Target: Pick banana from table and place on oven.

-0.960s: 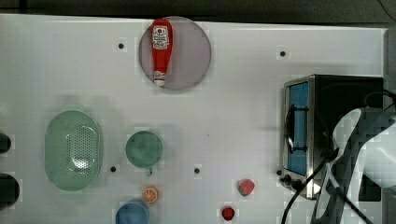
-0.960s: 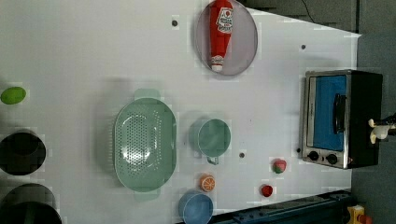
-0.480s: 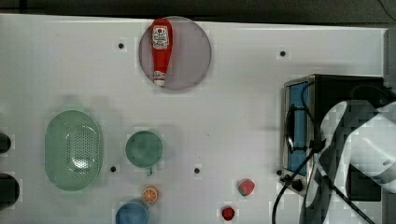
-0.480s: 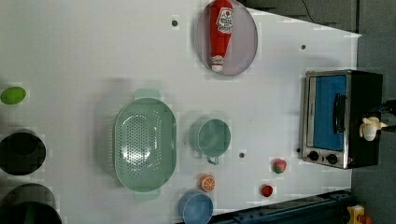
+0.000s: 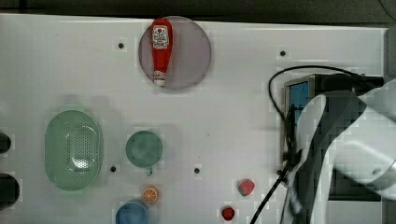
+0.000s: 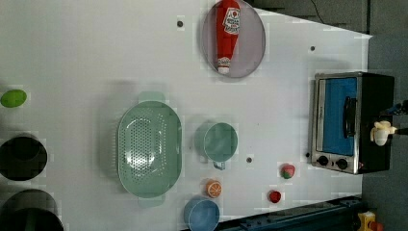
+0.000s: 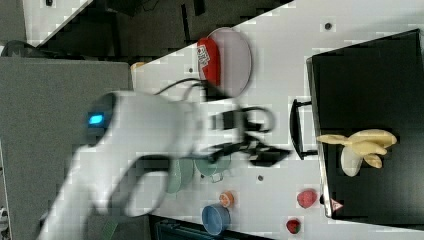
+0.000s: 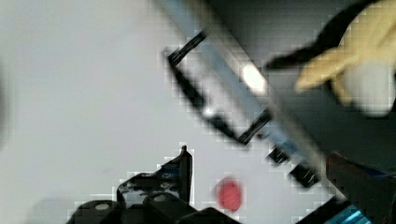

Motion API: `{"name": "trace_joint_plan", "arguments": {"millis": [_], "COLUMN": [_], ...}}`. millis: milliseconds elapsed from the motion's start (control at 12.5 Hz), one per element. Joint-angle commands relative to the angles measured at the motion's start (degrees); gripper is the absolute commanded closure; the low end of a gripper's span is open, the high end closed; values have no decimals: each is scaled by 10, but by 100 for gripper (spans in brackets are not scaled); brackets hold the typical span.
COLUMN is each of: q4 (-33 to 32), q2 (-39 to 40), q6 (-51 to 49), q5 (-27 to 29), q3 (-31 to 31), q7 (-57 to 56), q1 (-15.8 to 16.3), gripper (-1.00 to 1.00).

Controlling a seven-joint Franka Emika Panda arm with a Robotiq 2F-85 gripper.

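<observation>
Black pincer (image 7: 267, 152): blurred in the right view, over the white tabletop (image 7: 280, 75) beside the oven's bar handle; wide open. Pale cream-yellow toy banana (image 7: 359, 145): lying free on the matte black top of the boxy silver-fronted toaster oven (image 7: 370, 70).

One banana (image 7: 360, 145) lay on one oven (image 7: 370, 100). The table (image 6: 86, 62) carried one plate (image 6: 252, 43) with one ketchup bottle (image 6: 227, 29), one green colander (image 6: 149, 149), one green cup (image 6: 220, 142), one blue bowl (image 6: 202, 215), one orange slice (image 6: 213, 188), two red fruits and one lime (image 6: 13, 98).
</observation>
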Motion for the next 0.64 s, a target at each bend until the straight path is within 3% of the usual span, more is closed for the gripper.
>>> {"name": "trace_joint_plan", "arguments": {"millis": [80, 400, 640], "q4": [33, -12, -42], "q2": [-89, -173, -215], "q6": [-42, -57, -63], "q5": [-6, -7, -7], "q3": [69, 172, 228], "q7": [191, 435, 500], "q1": [41, 56, 56], "gripper": [-100, -100, -100]}}
